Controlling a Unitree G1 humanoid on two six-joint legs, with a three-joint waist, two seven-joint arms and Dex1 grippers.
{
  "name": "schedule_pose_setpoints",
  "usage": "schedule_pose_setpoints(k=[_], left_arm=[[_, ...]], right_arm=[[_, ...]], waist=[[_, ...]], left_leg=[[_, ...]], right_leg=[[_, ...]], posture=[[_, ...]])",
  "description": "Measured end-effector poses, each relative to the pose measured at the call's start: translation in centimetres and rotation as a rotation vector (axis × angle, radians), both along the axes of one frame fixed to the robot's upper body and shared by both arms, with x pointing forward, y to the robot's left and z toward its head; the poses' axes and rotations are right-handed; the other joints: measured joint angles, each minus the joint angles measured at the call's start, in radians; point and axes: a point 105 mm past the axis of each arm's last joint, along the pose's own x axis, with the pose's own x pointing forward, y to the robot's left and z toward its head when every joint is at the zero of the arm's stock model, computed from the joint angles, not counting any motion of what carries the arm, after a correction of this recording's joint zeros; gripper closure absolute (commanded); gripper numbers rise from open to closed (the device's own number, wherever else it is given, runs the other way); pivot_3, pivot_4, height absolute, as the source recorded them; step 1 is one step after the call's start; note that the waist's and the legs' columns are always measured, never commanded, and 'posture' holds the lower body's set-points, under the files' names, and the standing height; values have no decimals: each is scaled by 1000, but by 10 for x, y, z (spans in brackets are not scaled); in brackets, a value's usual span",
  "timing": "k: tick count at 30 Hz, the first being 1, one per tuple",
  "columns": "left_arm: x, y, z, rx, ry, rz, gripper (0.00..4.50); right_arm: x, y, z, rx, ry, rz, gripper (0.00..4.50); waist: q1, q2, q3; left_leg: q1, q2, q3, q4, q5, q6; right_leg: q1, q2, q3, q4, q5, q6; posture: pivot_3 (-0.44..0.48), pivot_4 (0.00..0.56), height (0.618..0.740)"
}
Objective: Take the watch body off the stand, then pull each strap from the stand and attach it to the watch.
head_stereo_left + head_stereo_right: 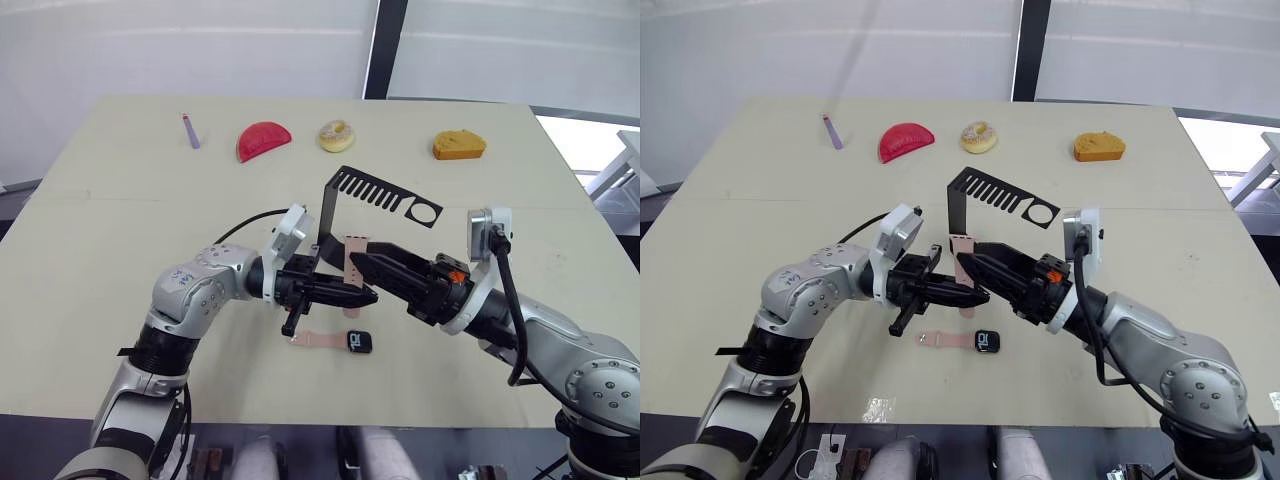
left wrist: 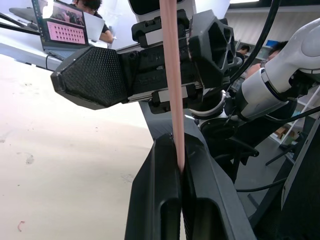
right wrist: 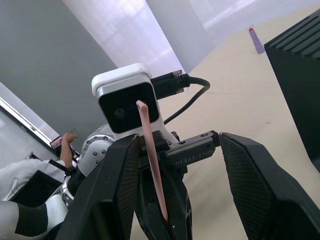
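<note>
- The left gripper (image 1: 362, 296) was clamped on the lower end of 1 pink strap (image 1: 354, 252), which stood upright at the centre of the frame, just in front of the stand's upright.
- In the left wrist view the strap (image 2: 172, 85) ran up from between the 2 closed fingers (image 2: 160, 200).
- The right gripper (image 1: 358, 262) faced the left one, jaws about half open; in the right wrist view the strap (image 3: 152, 170) rose in the gap between its fingers (image 3: 117, 185), and whether either finger touched it could not be told.
- The black stand (image 1: 345, 205) stood just behind both grippers, its slotted top arm reaching toward the right of the frame.
- The watch body (image 1: 360, 341) lay flat on the table (image 1: 120, 200) below centre, off the stand, with the other strap (image 1: 318, 340) lying against its left side, seemingly joined already.
- Judged step: the 2nd strap was in hand, still to be fitted.
- The next move called for closing the right gripper on this strap too.
- A purple stick (image 1: 190, 131) and 3 toy foods sat along the far edge, well apart.
</note>
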Motion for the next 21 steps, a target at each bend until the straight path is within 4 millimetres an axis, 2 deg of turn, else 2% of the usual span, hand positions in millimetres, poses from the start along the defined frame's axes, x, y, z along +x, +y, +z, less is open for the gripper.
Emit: schedule_pose_setpoints(k=[20,21], left_arm=[[1,0,0,-1,-12,4,4500],[1,-1,0,-1,-11,4,4500]], right_arm=[[-2,6,4,4,-13,34,1814],[-3,6,5,7,-12,37,2335]], waist=[[1,0,0],[1,0,0]], left_leg=[[0,0,0,0,0,0],[0,0,0,0,0,0]], right_leg=[[0,0,0,0,0,0],[0,0,0,0,0,0]], posture=[[0,150,737],[0,150,737]])
